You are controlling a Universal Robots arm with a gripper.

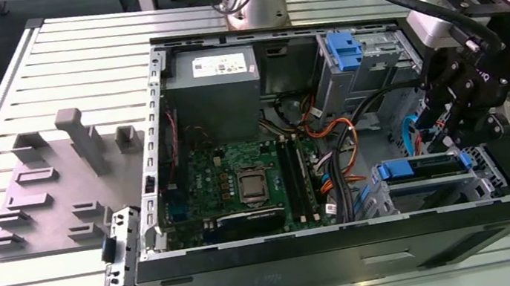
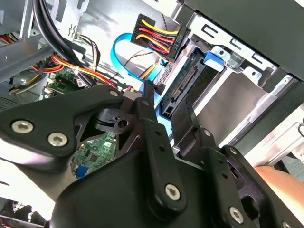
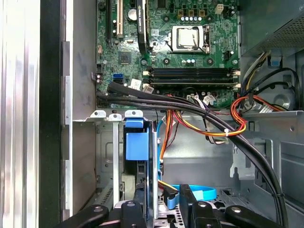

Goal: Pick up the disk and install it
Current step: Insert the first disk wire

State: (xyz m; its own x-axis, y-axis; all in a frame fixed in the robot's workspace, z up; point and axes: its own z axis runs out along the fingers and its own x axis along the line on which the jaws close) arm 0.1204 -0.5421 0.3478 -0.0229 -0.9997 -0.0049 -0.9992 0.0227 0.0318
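The gripper (image 1: 453, 141) hangs at the right of the exterior view, inside the open computer case (image 1: 351, 253). Its black fingers (image 2: 151, 118) stand apart, both to one side of the near end of the disk (image 1: 428, 166). In the first wrist view a sliver of space shows between one finger and the disk (image 3: 140, 147), so the gripper (image 3: 159, 197) has hold of nothing. The disk (image 2: 183, 83) sits on edge in the grey drive cage (image 1: 442, 195), its connector end facing the gripper (image 2: 168, 102). A blue flat cable (image 2: 121, 52) and a red-and-yellow power plug (image 2: 156, 35) lie just beside it. Farther in, black cables (image 3: 190, 111) cross to the green motherboard (image 1: 240, 182). The grey power supply (image 1: 214, 81) sits at upper centre. A grey fixture (image 1: 52, 194) rests at left on the slatted table (image 1: 70, 41).
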